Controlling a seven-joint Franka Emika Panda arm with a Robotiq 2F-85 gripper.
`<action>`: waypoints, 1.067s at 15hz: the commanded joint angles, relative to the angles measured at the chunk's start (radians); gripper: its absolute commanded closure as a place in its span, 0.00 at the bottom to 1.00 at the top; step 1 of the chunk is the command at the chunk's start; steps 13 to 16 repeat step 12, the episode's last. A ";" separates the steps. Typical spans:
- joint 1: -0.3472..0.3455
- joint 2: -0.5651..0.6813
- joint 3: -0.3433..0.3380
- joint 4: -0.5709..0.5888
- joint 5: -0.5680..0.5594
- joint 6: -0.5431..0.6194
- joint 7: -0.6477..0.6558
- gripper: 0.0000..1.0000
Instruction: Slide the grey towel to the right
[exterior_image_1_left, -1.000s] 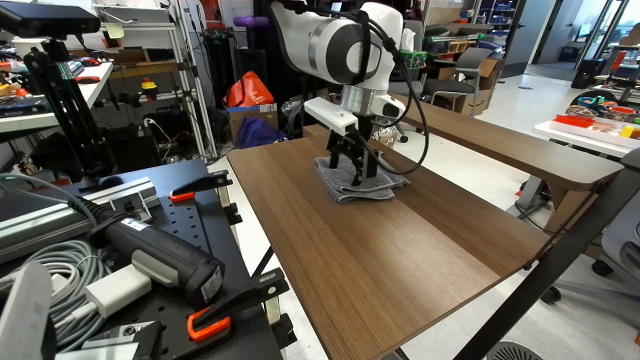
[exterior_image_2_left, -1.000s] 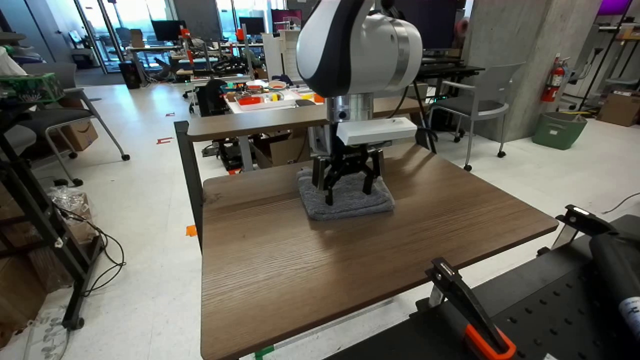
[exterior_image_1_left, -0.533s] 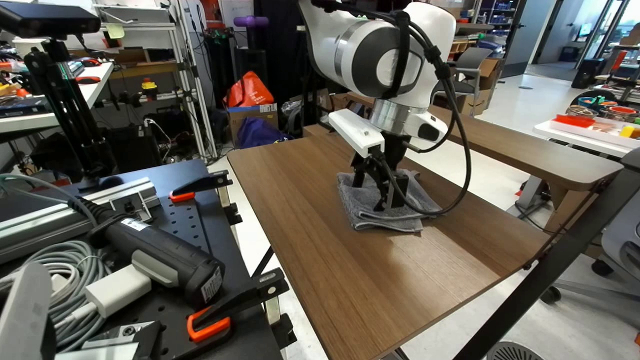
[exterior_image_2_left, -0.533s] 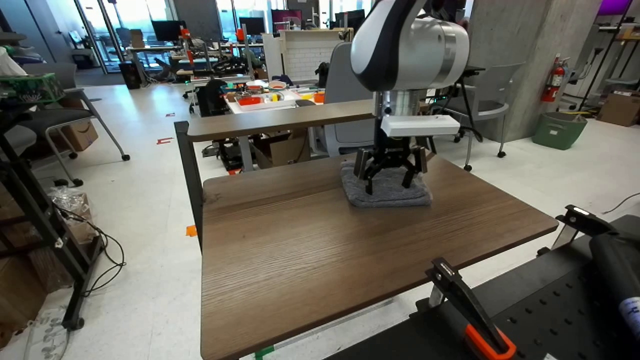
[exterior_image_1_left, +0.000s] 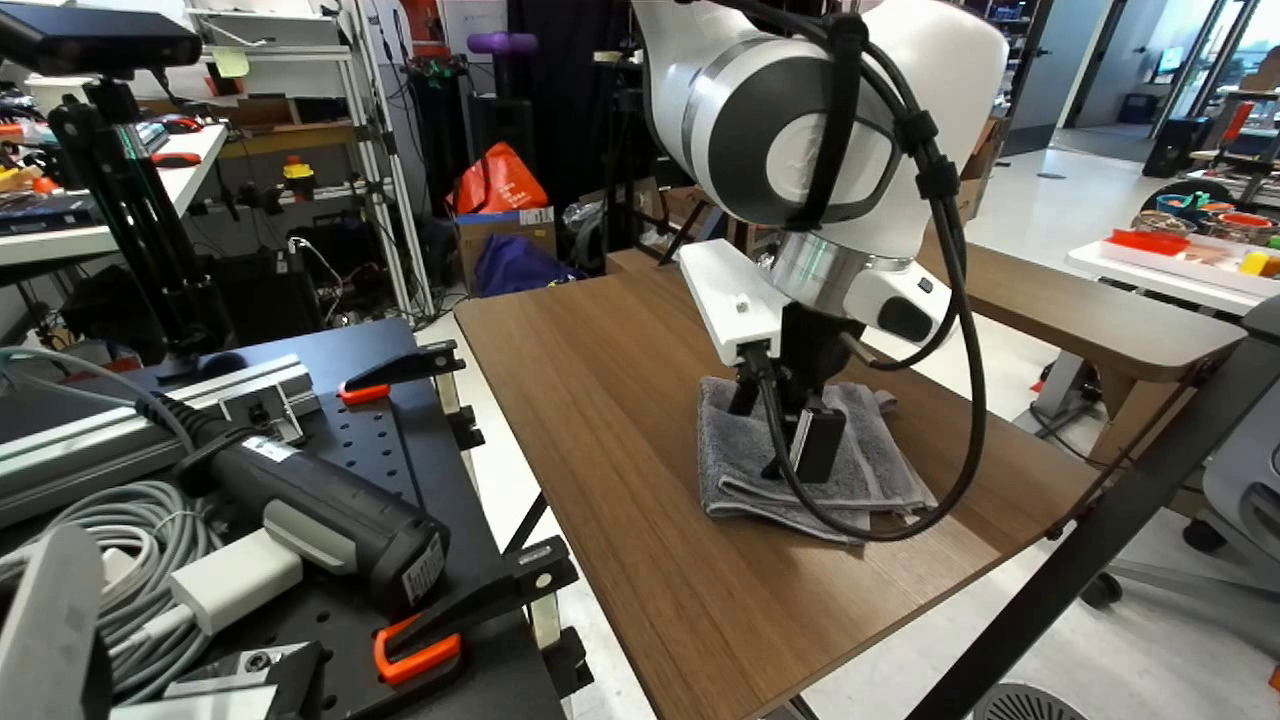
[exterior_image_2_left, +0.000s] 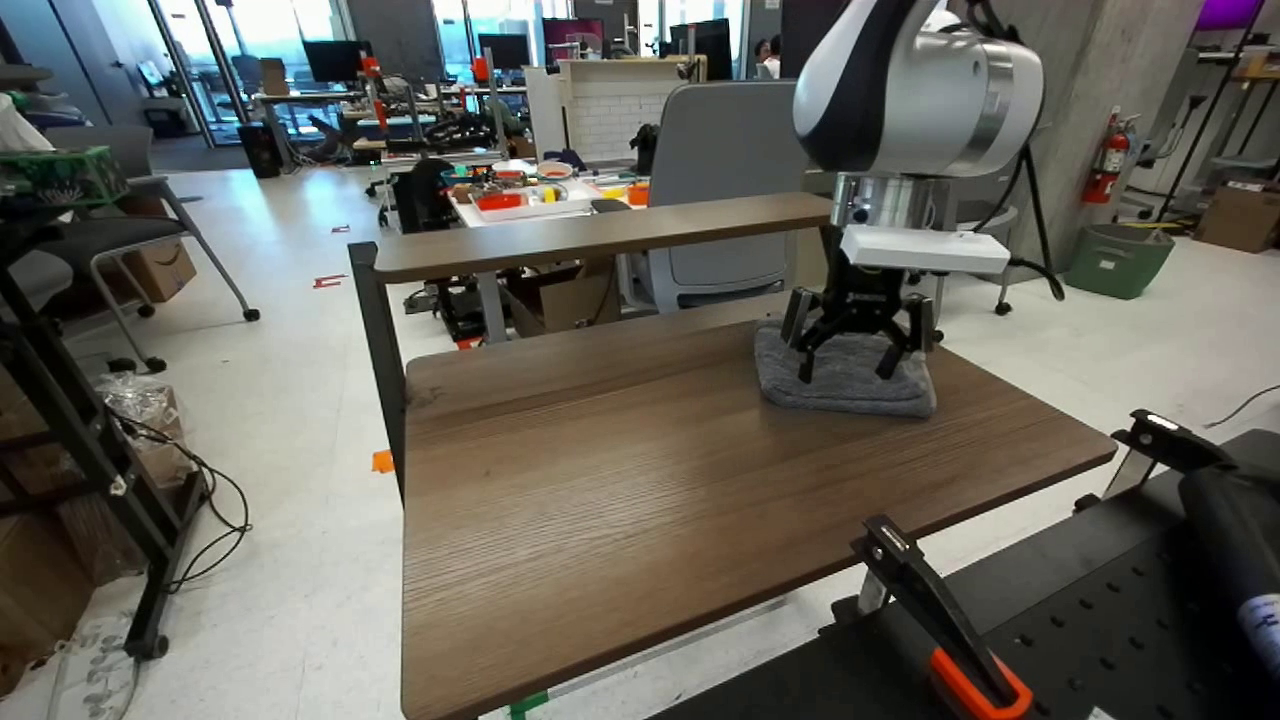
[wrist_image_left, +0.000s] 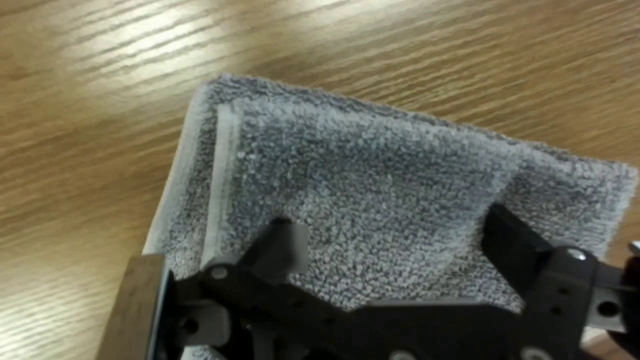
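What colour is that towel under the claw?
The towel is mottled grey, clearest in the wrist view.

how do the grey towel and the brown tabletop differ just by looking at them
Surface: the grey towel is fuzzy cloth, while the tabletop is brown with a wood-like grain.
Size: the towel is far smaller, covering only a small part of the tabletop.
Form: the towel is folded with layered edges showing; the tabletop is flat.
Shared: both lie beneath the claw.
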 joint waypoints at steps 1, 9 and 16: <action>-0.040 -0.047 -0.004 -0.078 0.043 0.038 -0.010 0.00; -0.038 -0.137 -0.005 -0.109 0.028 0.011 -0.041 0.00; -0.035 -0.159 -0.006 -0.119 0.028 0.006 -0.043 0.00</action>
